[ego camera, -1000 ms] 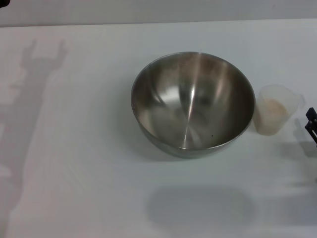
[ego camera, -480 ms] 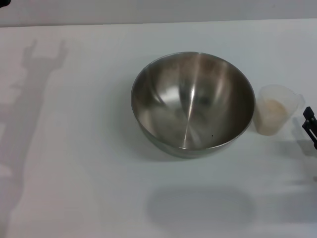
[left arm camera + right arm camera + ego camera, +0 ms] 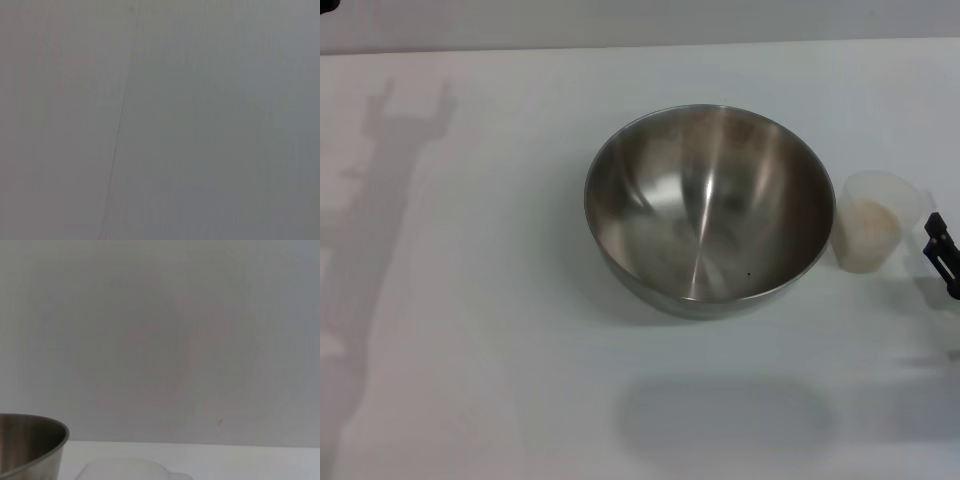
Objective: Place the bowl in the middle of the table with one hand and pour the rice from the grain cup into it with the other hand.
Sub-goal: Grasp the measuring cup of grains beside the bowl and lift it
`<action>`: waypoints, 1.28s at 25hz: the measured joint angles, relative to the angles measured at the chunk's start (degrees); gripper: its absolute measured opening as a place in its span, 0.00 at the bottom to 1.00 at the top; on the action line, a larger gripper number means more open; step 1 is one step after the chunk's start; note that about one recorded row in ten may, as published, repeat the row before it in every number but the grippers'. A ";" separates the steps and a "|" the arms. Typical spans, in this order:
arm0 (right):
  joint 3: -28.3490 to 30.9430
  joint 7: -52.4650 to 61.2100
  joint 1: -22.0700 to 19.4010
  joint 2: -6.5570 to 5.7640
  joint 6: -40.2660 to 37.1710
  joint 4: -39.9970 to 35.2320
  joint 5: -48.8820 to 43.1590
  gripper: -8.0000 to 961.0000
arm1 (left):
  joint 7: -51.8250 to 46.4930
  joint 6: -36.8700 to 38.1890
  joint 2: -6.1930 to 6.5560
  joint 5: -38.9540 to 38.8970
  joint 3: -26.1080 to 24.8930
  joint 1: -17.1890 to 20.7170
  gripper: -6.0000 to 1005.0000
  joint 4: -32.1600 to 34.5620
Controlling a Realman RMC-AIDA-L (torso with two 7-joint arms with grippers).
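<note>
Sitting just left of right gripper [image 3: 941,268]: grain cup [image 3: 873,232], untouched.

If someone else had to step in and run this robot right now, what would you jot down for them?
Right gripper: at the table's right edge, just right of the cup, not touching it.
Left gripper: out of view, only its shadow on the left.
Bowl: upright near the middle of the table, empty.
Cup: upright beside the bowl's right side, rice still inside.
Done: bowl looks placed.
Left: grasp the cup, tip the rice into the bowl.
</note>
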 joint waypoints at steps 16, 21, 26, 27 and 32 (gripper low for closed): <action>0.01 0.00 1.59 -0.02 1.86 -0.44 0.02 0.80 | 0.00 0.23 -0.19 0.00 -0.51 0.00 0.79 -0.04; 0.16 0.00 2.19 -0.08 2.67 -1.10 0.02 0.80 | 0.00 0.23 -0.24 0.00 -0.54 0.00 0.79 -0.09; 0.28 0.00 2.84 -0.04 3.10 -1.43 0.12 0.80 | 0.00 0.23 -0.29 0.00 -0.54 -0.15 0.79 -0.17; 0.30 0.00 2.97 -0.04 3.12 -1.54 0.18 0.80 | 0.00 0.23 -0.29 0.00 -0.55 -0.16 0.79 -0.19; 0.35 0.00 3.70 -0.01 3.46 -2.03 0.27 0.80 | 0.00 0.22 -0.35 0.00 -0.67 -0.25 0.79 -0.20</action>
